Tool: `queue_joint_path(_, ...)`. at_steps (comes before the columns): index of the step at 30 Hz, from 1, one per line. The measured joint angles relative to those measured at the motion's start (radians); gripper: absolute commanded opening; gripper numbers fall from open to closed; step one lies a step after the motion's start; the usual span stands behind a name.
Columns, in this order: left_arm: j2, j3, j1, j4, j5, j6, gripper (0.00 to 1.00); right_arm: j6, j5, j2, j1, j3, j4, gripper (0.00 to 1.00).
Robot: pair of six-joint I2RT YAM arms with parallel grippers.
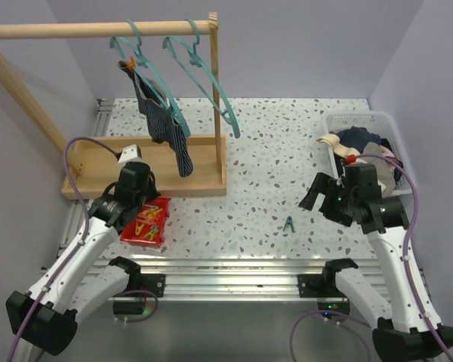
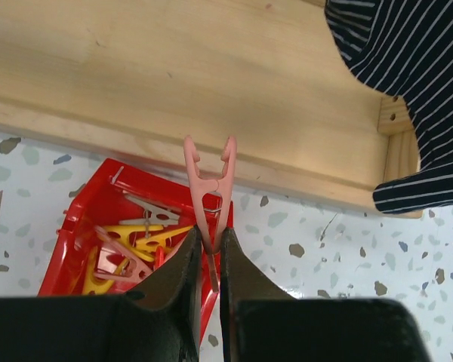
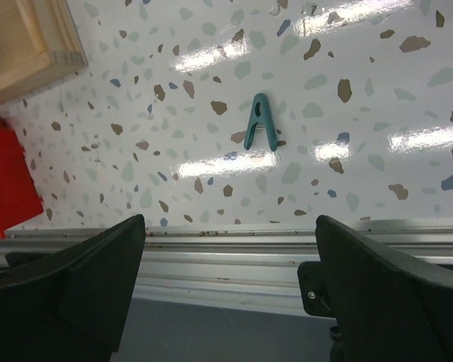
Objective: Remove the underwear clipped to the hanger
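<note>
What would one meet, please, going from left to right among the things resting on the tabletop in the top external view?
Red bin of clothespins → teal clothespin lying loose → white laundry basket holding clothes.

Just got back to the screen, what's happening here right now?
The left gripper is shut on a pink peg, holding it above the red bin of pegs. The right gripper is open and holds nothing, hovering over the table near a teal peg lying loose there. Striped underwear hangs from one hanger, pinned by an orange peg; the other hanger is bare. Clothes sit in the basket.
</note>
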Motion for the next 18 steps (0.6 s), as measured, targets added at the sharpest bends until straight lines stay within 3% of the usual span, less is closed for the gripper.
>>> queue_joint_path(9,0.021,-0.04,0.03,-0.082,0.056,-0.008,0.0,-0.003,-0.003,0.01,0.0,-0.022,0.011,0.98)
queue_joint_path(15,0.086,-0.04,0.055,-0.121,0.105,-0.017,0.31,-0.009,-0.003,0.038,0.0,-0.049,0.01,0.98)
queue_joint_path(17,0.087,-0.04,0.055,-0.145,0.115,-0.028,0.51,-0.014,-0.002,0.057,0.0,-0.054,0.01,0.98)
queue_joint_path(18,0.082,-0.039,0.055,-0.157,0.117,-0.034,0.67,-0.016,-0.002,0.064,0.0,-0.057,0.01,0.98)
